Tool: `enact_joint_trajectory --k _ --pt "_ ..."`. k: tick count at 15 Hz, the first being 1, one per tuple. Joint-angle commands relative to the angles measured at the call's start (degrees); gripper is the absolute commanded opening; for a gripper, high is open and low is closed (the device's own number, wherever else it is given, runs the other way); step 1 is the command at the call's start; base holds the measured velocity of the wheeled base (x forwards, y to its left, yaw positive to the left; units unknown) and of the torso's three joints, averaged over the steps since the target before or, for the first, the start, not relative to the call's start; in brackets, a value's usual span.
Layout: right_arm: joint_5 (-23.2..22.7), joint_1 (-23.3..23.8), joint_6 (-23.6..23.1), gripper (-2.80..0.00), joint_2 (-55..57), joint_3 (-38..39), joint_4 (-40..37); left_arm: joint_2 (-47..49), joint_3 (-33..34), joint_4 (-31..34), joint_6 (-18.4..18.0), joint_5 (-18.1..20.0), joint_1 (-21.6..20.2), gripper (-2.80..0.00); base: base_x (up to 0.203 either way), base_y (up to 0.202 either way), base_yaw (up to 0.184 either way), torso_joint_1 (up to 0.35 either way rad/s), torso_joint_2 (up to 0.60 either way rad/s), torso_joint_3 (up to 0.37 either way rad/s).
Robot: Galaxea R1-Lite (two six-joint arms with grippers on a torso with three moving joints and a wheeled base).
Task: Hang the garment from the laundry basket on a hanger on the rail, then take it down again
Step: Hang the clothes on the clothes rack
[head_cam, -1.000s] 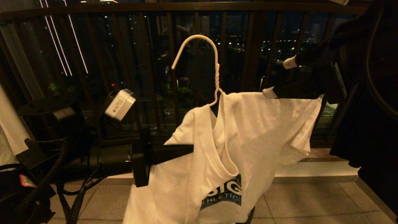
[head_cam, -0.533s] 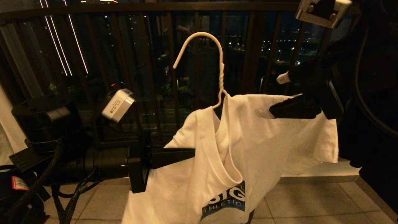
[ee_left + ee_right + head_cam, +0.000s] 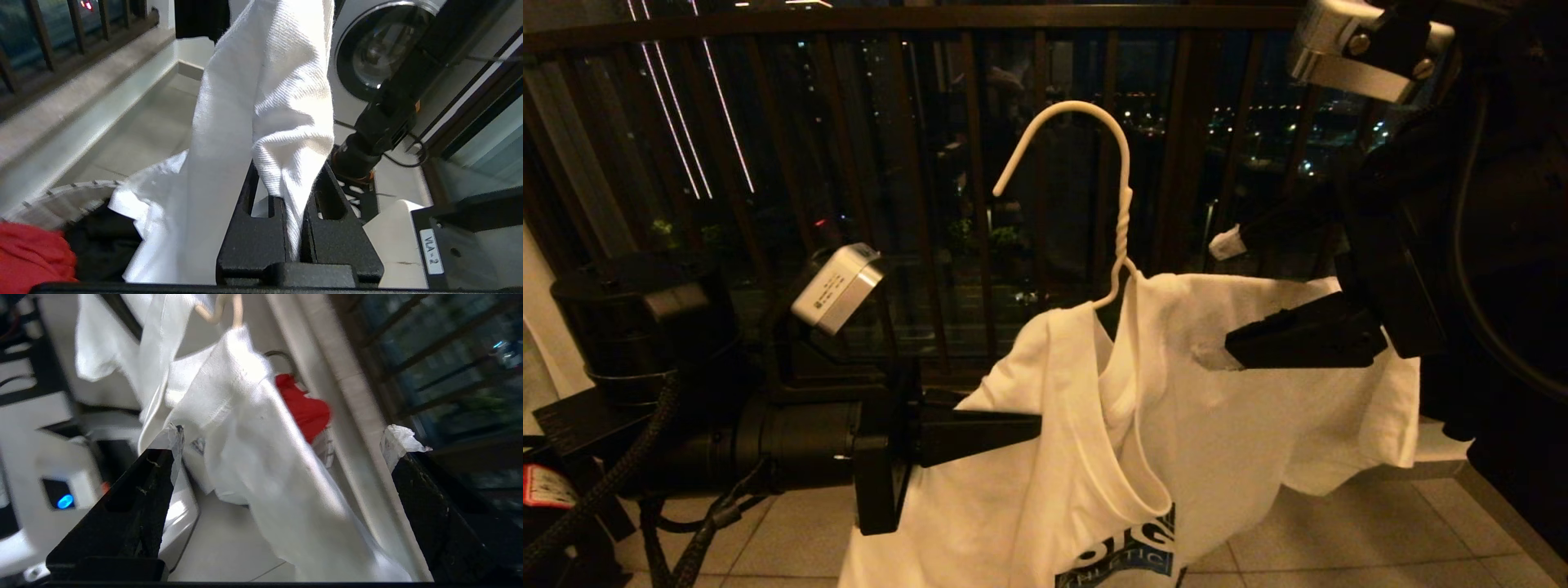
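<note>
Dressing step: white printed T-shirt (image 3: 1176, 425) sits on thin white wire hanger (image 3: 1115, 212). My left gripper (image 3: 1013, 425) pinches its left shoulder; right gripper (image 3: 1221, 302) gapes beside the other. Next: close right gripper.

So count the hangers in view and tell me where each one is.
1: a white wire hanger in the T-shirt neck, hook free before the railing. Others may be outside these views.

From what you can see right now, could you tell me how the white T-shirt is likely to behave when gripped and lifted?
Probably floppy: the T-shirt sags in folds off the hanger. Likely light, since that thin wire carries it. It should pinch easily; the left end effector is shut on one fold, while the open right end effector straddles its shoulder.
</note>
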State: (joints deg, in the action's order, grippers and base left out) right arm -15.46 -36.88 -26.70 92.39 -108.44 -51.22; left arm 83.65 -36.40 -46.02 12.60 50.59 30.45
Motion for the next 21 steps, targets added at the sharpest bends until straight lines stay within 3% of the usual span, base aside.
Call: enact_joint_trajectory --k 1,6,11,12,21 --pt "-1.6 0.0 -0.4 0.0 1.2 1.0 -1.6 -0.5 -0.2 -0.2 -0.6 0.3 0.0 -2.8 0.0 0.0 0.0 0.0 0.0 0.0" --pt "-7.2 1.2 -1.7 0.0 2.1 1.8 -1.5 -0.9 -0.2 0.0 -0.7 0.4 0.0 -2.8 0.0 0.0 0.0 0.0 0.0 0.0" --pt "-7.6 1.1 -1.8 0.0 2.4 1.5 -1.1 -1.1 0.4 -0.1 -0.8 0.4 0.0 -2.8 0.0 0.0 0.0 0.0 0.0 0.0" --pt "-8.3 1.1 -2.1 -2.8 2.5 1.5 -1.2 -1.1 0.3 -0.2 -0.8 0.4 0.0 -2.8 0.0 0.0 0.0 0.0 0.0 0.0" --pt "-8.5 0.9 -2.1 -2.8 2.1 1.6 -1.5 -0.7 -0.9 -0.2 -0.7 -0.6 0.0 -2.8 0.0 0.0 0.0 0.0 0.0 0.0"
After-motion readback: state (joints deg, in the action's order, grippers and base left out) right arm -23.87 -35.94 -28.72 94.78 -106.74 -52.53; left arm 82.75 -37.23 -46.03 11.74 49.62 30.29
